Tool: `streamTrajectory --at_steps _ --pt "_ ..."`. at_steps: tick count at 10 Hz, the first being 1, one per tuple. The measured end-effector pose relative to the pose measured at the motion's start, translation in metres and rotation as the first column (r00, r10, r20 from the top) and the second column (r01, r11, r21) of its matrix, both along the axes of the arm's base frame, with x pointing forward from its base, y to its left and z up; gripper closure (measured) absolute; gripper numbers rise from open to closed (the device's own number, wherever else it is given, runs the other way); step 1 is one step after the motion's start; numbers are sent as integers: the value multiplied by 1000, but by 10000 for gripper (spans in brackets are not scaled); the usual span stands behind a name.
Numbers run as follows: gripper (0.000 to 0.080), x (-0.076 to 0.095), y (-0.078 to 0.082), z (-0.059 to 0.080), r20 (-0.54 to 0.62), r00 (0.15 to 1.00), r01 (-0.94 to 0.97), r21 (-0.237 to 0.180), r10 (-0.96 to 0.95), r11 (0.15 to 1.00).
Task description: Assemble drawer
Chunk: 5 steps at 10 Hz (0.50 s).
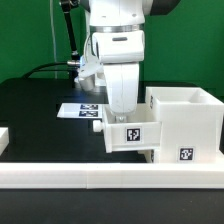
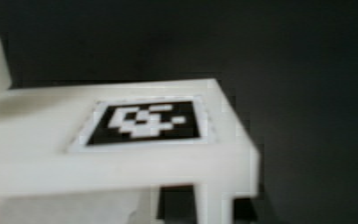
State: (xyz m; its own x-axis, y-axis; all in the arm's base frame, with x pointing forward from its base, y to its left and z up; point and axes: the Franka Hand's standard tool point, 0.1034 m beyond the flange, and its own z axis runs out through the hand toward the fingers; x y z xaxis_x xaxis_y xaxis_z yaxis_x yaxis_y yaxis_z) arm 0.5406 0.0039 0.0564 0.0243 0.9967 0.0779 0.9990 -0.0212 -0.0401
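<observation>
A low white drawer tray (image 1: 128, 138) with a black-and-white tag sits left of the tall white casing (image 1: 190, 118) and touches its side. My gripper (image 1: 121, 110) comes down from above onto the tray's side wall. In the wrist view the tagged tray face (image 2: 144, 122) fills the lower left of the frame. My gripper (image 2: 211, 205) has its two dark fingertips (image 2: 178, 203) either side of a thin white tray wall, shut on it. The casing carries its own tag low on its front.
The marker board (image 1: 82, 109) lies flat on the black table behind the tray. A long low white border rail (image 1: 100, 180) runs along the front. A white part (image 1: 4, 136) shows at the exterior view's left edge.
</observation>
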Motion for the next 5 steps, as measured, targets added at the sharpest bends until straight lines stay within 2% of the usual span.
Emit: streamTrajectory --at_steps 5 --pt "758 -4 1 -5 27 1000 12 3 -12 1000"
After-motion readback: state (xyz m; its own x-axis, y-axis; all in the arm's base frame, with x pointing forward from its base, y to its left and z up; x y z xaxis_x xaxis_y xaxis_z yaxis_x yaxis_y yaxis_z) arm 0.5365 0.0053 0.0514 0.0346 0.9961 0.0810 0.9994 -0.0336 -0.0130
